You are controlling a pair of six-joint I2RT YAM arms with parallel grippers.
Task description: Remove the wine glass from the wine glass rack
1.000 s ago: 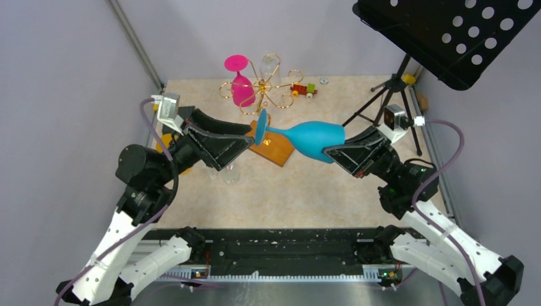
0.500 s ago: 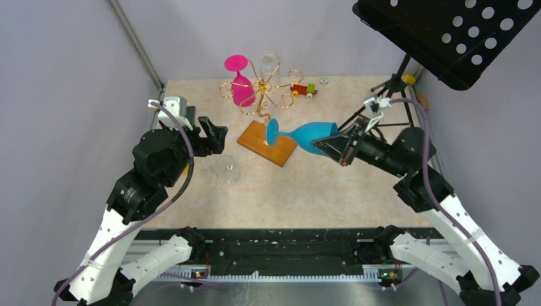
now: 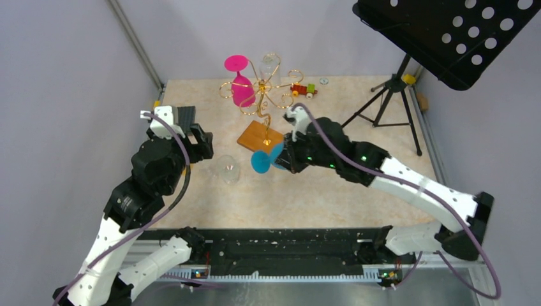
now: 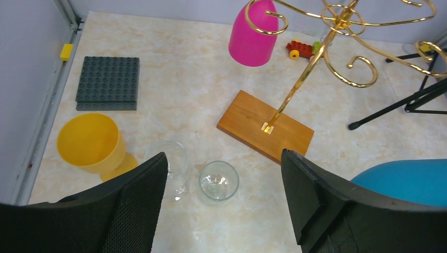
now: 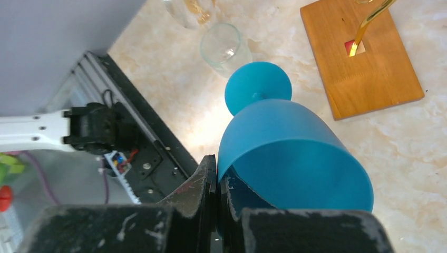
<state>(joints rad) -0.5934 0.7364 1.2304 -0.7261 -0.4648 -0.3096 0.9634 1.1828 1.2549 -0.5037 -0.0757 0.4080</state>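
My right gripper pinched rim of blue wine glass, glass clear of wine glass rack, foot near its wooden base. My left gripper hung spread. Beneath, beige marble-patterned worktop; pale lilac-grey walls around.

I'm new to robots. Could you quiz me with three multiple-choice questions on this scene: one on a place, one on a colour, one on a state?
1. Where is the pink wine glass? A) far right corner B) hanging on the gold rack C) near left corner
2. What colour is the glass in the right fingers? A) yellow B) clear C) blue
3. The left fingers are: A) open, empty B) shut on a glass C) out of view
Answers: 1 B, it hangs from a curled arm; 2 C, the fingers pinch a blue rim; 3 A, nothing sits between them.
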